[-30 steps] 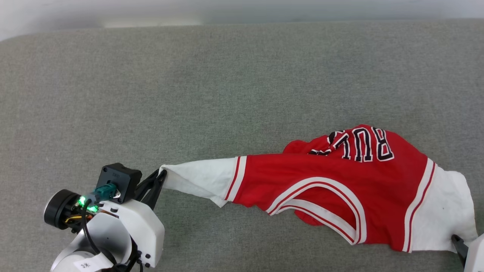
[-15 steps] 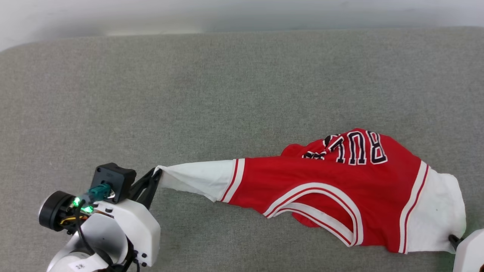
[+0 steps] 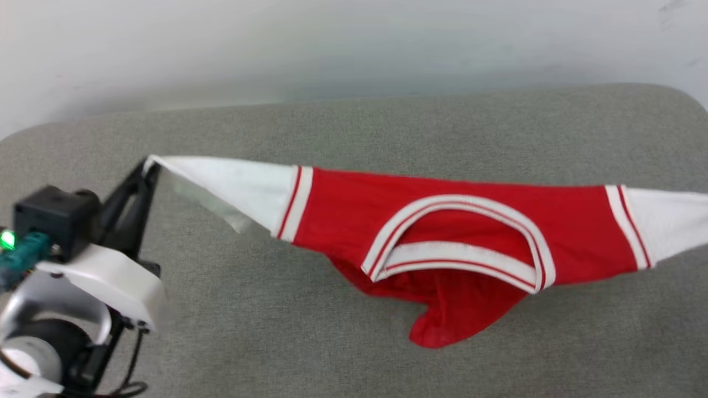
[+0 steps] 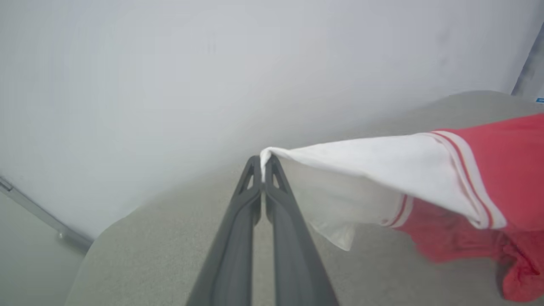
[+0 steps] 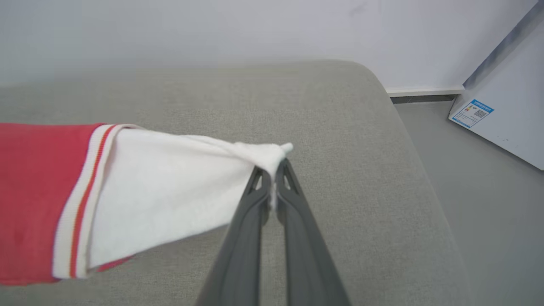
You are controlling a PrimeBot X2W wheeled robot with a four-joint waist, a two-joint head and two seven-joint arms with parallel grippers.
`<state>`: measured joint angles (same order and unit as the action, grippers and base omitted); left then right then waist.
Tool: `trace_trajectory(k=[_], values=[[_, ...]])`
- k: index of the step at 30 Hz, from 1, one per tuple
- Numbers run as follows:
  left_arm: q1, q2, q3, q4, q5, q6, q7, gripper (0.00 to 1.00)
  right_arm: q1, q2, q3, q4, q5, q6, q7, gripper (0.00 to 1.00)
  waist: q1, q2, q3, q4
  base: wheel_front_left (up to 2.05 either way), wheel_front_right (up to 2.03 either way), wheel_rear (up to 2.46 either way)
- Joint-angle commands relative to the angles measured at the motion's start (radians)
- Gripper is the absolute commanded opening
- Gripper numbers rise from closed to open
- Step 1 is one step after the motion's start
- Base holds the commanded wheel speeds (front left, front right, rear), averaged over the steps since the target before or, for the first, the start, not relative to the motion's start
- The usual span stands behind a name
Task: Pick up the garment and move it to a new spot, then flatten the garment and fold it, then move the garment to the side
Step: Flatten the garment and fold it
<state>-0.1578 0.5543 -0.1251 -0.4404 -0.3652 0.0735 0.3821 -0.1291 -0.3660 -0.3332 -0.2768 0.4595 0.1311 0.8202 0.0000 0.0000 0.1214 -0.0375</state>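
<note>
Left gripper [image 4: 263, 165]: you have it clamped on a white sleeve tip of the red jersey [image 3: 348, 215], above the grey cushion [image 3: 387, 127].
Right gripper [image 5: 273, 172]: clamped on the opposite white sleeve tip, above the cushion.
Red jersey: stretched taut between your grippers, suspended over the cushion; red body sags toward it, contact undetermined.
</note>
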Motion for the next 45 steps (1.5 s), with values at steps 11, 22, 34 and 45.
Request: trace_trajectory(k=[11, 22, 34, 45], values=[[-0.196, 0.088, 0.132, -0.07, -0.013, -0.012, -0.038, 0.0, -0.303, -0.036, -0.011, -0.096, 0.058, -0.001, 0.111, 0.0, 0.0, 0.0, -0.04, -0.018, 0.0, 0.0, 0.0], [-0.388, 0.154, 0.2, -0.088, -0.036, -0.028, -0.038, 0.0, -0.565, -0.067, 0.062, -0.051, 0.061, -0.001, 0.094, 0.0, 0.0, 0.0, 0.014, -0.021, 0.0, 0.0, 0.0], [-0.752, 0.207, 0.143, 0.124, -0.099, -0.117, -0.03, 0.0, -0.895, -0.13, 0.204, 0.106, 0.013, -0.001, -0.015, 0.0, 0.0, 0.0, 0.231, -0.004, 0.0, 0.0, 0.0], [-1.223, 0.174, -0.013, 0.478, -0.034, -0.181, -0.121, 0.0, -1.263, -0.122, 0.328, 0.372, -0.065, -0.001, -0.202, 0.0, 0.0, 0.0, 0.413, 0.017, 0.0, 0.0, 0.0]])
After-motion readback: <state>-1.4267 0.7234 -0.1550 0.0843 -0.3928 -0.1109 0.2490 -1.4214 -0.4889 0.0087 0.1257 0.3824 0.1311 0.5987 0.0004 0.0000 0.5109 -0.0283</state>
